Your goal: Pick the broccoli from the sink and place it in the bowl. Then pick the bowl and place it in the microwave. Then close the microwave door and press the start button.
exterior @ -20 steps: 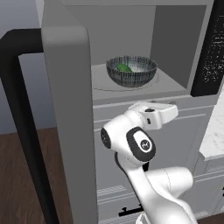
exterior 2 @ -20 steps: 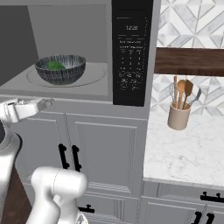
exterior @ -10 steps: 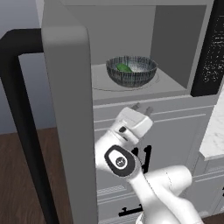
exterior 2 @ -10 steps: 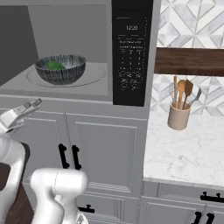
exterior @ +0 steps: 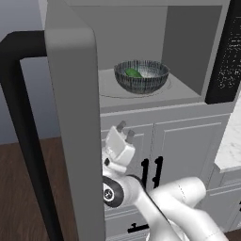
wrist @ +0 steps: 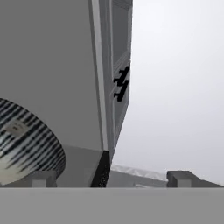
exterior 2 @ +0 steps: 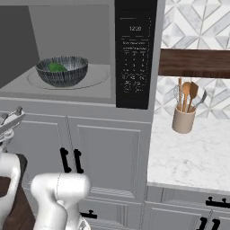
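Left base view: bowl is seated on the turntable inside the microwave, upper centre, with the broccoli in it; that step looks done. Microwave door is swung wide at left, so the gripper, jaws fully apart and empty, is set low beside its inner face, probably for a push shut. Right base view: control panel at centre, utensil holder right, clear of the swing. Hand view: bowl underside lower left, cabinet handles above.

Matt grey microwave, perhaps glazed bowl
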Motion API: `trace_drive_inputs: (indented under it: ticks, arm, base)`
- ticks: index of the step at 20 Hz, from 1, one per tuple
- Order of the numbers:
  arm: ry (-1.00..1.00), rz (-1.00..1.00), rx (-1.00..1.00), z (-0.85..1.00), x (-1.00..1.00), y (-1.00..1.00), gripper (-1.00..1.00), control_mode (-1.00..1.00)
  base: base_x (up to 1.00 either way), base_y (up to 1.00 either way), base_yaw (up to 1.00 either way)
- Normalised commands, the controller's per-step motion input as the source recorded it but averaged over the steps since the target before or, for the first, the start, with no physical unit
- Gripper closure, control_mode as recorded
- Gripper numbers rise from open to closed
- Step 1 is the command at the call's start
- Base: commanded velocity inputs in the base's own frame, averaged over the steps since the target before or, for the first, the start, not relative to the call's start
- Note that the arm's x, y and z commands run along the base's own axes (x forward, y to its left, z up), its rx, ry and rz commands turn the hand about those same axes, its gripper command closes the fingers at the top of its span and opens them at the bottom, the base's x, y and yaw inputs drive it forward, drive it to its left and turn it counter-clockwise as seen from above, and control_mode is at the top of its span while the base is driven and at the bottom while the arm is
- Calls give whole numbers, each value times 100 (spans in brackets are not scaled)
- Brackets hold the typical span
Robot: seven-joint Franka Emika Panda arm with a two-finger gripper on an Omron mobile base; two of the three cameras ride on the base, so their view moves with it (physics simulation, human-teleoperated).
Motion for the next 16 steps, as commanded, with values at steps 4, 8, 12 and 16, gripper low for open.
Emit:
trace_drive_inputs:
  ticks: [4,8,12,16]
  arm:
    - [-9,8,-10,-19,-13,100,-100,-100]
    - [-4,11,-2,-31,-5,93,-100,-100]
    - [-7,21,0,-68,25,58,-100,-100]
    - [-10,29,1,-65,23,71,-100,-100]
  base:
    - [0,0,0]
    - [0,0,0]
    - [0,0,0]
    - [0,0,0]
